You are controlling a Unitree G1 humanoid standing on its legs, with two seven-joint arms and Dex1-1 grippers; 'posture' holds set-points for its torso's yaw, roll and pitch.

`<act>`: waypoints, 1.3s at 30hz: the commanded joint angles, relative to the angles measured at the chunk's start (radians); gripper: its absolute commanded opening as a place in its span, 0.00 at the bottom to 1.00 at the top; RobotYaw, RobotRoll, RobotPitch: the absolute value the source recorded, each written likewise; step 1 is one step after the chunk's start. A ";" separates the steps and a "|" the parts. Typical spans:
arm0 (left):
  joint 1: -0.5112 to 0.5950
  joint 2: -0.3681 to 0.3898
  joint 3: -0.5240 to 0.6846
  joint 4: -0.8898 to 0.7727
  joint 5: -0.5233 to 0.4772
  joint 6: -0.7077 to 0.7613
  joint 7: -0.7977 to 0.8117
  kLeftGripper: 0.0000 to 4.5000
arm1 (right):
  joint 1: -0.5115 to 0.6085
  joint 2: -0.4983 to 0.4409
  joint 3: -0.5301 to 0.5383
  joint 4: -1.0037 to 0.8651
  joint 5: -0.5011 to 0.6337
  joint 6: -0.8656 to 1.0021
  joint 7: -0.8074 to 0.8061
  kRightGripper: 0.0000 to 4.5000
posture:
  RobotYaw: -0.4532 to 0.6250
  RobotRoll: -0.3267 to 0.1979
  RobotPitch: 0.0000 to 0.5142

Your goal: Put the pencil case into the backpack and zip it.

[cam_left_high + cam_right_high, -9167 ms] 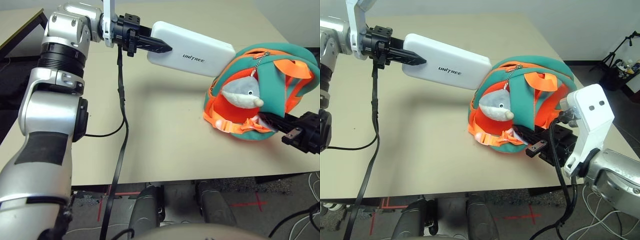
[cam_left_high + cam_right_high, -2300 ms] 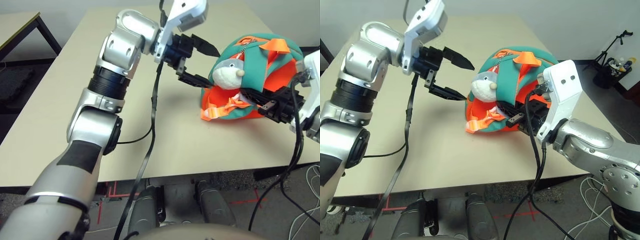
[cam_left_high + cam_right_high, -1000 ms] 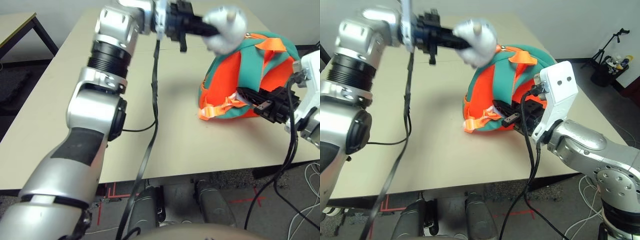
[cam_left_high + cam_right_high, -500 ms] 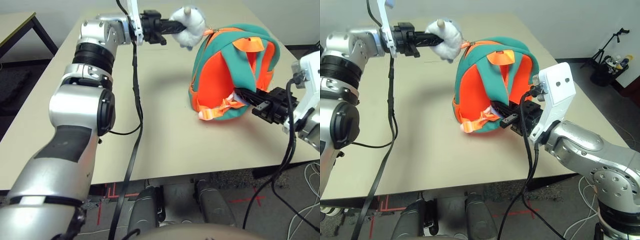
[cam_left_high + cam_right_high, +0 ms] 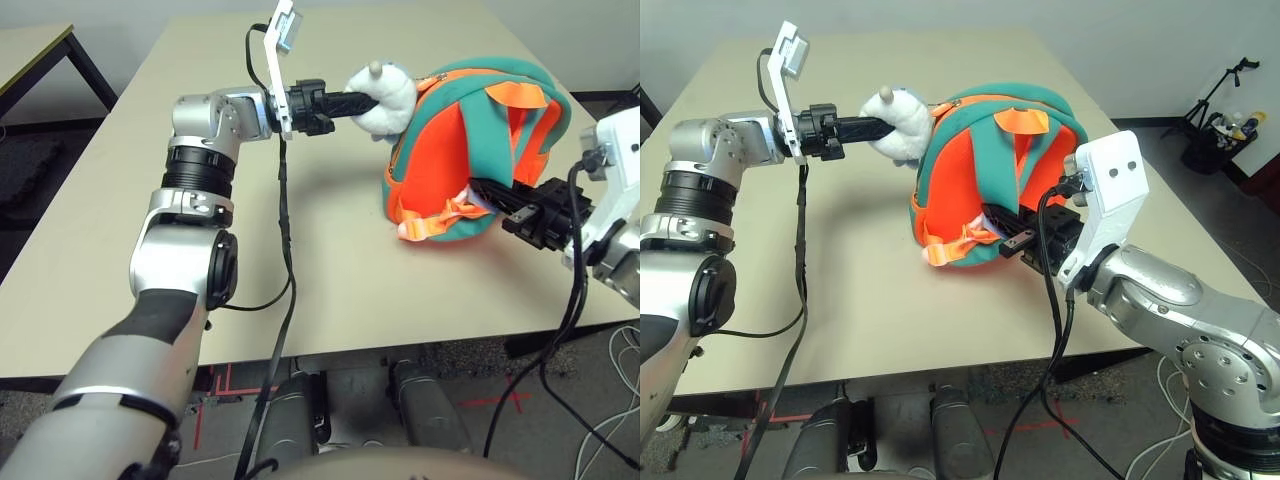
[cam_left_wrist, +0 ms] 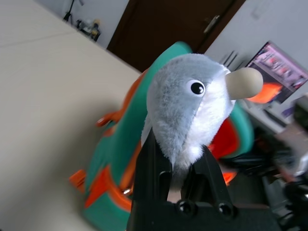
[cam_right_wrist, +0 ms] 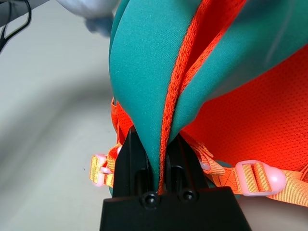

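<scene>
Backpack (image 5: 430, 160) first: how does it sit in the left eye view?

"Upright on the bench (image 5: 300, 230), orange back panel and teal straps showing, an orange loop (image 5: 518, 94) at the top."

"And the arms?"

"Left gripper (image 5: 376, 102) has its jaws closed on the plush dolphin toy (image 5: 394, 98), just beside the backpack's upper edge. Right gripper (image 5: 476, 186) reaches in at the lower part of a teal strap (image 5: 486, 140)."

"Right eye view, anything more?"

"A black tripod (image 5: 1231, 86) stands beyond the bench, well apart from the work."

"Where's the pencil case?"

"Can't tell from these views, nor whether it's inside."

"Left wrist view?"

"The jaws pinch the dolphin's underside, leaving its grey head and pale snout above them. The backpack is behind, and a dark brown door (image 6: 163, 29) farther off."

"Right wrist view?"

"Jaws narrowly apart, gripping the orange-edged teal strap between them. Near them runs an orange webbing strap (image 7: 231, 179) with a pink buckle (image 7: 269, 179)."
</scene>
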 commanded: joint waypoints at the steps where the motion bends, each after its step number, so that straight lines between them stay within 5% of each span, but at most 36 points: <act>1: 0.042 0.032 0.015 -0.075 -0.048 0.079 0.018 0.03 | 0.008 0.018 0.029 -0.011 -0.014 0.005 0.015 0.04 | 0.19 0.62 0.20; 11: 0.225 0.114 -0.025 -0.218 -0.085 0.167 0.054 0.03 | 0.026 0.045 0.026 -0.006 -0.052 0.006 0.028 0.04 | 0.20 0.62 0.22; 26: 0.504 0.077 -0.167 -0.294 -0.081 0.203 0.136 0.03 | 0.013 0.068 0.028 0.009 -0.086 0.008 0.049 0.04 | 0.20 0.62 0.21; 34: 0.558 0.042 -0.304 -0.117 0.053 0.006 0.139 0.03 | 0.003 0.083 0.032 0.018 -0.108 0.007 0.059 0.04 | 0.20 0.62 0.20; 38: 0.529 0.039 -0.280 -0.172 0.041 -0.024 0.140 0.03 | 0.003 0.112 0.000 0.032 -0.061 0.003 0.042 0.04 | 0.20 0.62 0.18; 39: 0.510 0.051 -0.242 -0.238 0.004 0.018 0.145 0.11 | -0.007 0.101 -0.021 0.041 0.003 0.020 0.033 0.12 | 0.20 0.62 0.18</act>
